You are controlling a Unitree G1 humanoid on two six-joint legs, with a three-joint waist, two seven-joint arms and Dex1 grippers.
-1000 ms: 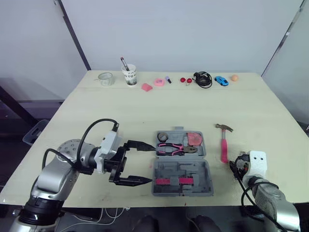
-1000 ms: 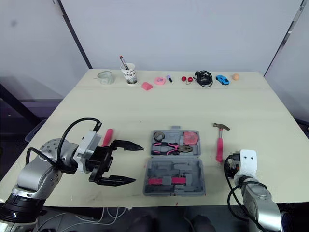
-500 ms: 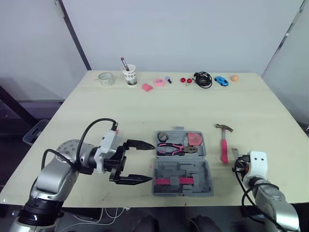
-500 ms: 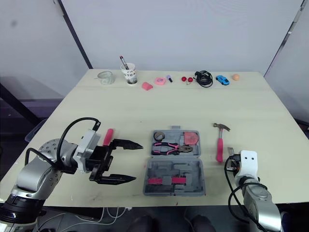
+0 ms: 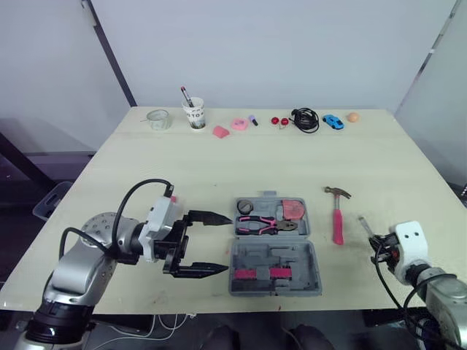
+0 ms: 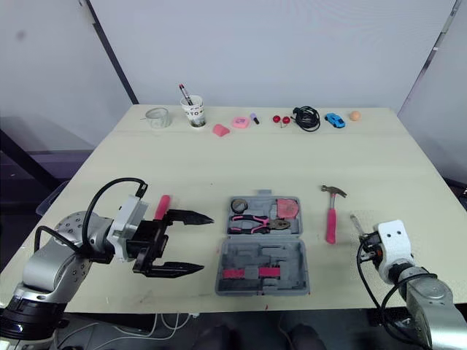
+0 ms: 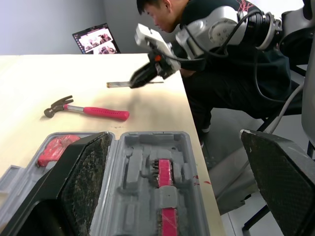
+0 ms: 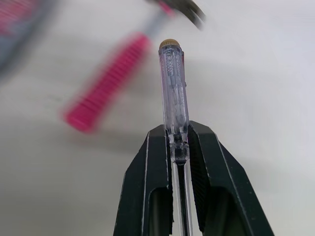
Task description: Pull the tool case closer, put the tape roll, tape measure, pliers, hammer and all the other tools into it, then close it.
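Currently the right gripper [image 8: 178, 133] is clamped on a clear-handled screwdriver [image 8: 173, 83], holding it over the front right part of the table [image 5: 219, 168], to the right of the hammer [image 5: 337, 215] (pink handle, lying flat beside the case, not touching it). The tool case [image 5: 292, 255] lies open at the front centre, with the pliers [image 5: 264, 224] in its far half. The left gripper [image 6: 207, 243] hovers just left of the case, its fingers spread wide and holding nothing.
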